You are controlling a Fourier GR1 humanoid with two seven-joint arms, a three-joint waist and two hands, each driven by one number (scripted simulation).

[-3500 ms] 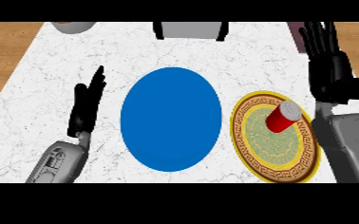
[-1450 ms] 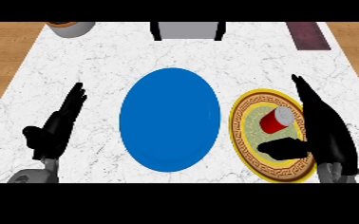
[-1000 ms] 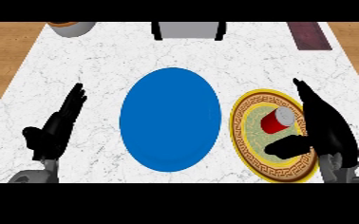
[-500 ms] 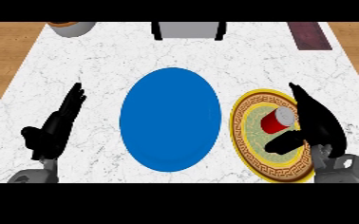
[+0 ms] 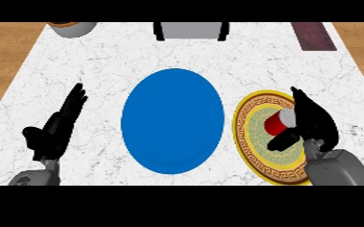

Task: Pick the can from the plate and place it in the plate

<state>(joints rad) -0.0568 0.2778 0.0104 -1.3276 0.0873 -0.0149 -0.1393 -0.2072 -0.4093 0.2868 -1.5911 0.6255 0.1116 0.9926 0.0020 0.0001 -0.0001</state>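
A red can [image 5: 276,124] with a grey top stands upright on the gold-rimmed patterned plate [image 5: 252,146] at the right. My right hand [image 5: 314,122] is against the can's right side. Its fingers run straight up past the can, and its thumb [image 5: 284,140] reaches under the can's lower left, so the can sits between thumb and fingers. The hand hides part of the can's right side. A plain blue plate [image 5: 173,120] lies at the centre with nothing on it. My left hand [image 5: 55,131] rests open at the lower left, fingers up, away from both plates.
A grey bowl [image 5: 71,28] stands at the far left edge, a grey box [image 5: 192,30] at the far middle and a dark red slab [image 5: 313,36] at the far right. Wood shows beyond the marble counter's left and right edges.
My right hand came down from the far right onto the patterned plate and closed in on the can, thumb sliding under it. The can still stands upright. The left hand lowered slightly.
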